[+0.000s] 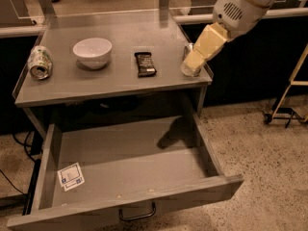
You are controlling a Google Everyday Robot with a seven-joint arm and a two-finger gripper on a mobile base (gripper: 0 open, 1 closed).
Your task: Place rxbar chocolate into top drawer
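step: reaching, nothing grasped yet | tool [191, 67] hovers over the tabletop's [120, 25] right edge; its opening I cannot tell | rxbar chocolate [145, 64] lies mid-tabletop, untouched | top drawer [144, 170] open below | next: shift left, descend over bar

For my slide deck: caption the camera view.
The gripper hovers by the right-hand can; rxbar chocolate lies on the table, top drawer open below.

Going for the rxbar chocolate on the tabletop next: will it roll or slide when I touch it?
The rxbar chocolate lies flat, so it probably won't roll. Its wrapper on the smooth metal tabletop may slide if nudged sideways. The gripper hangs right of it, near the table's edge.
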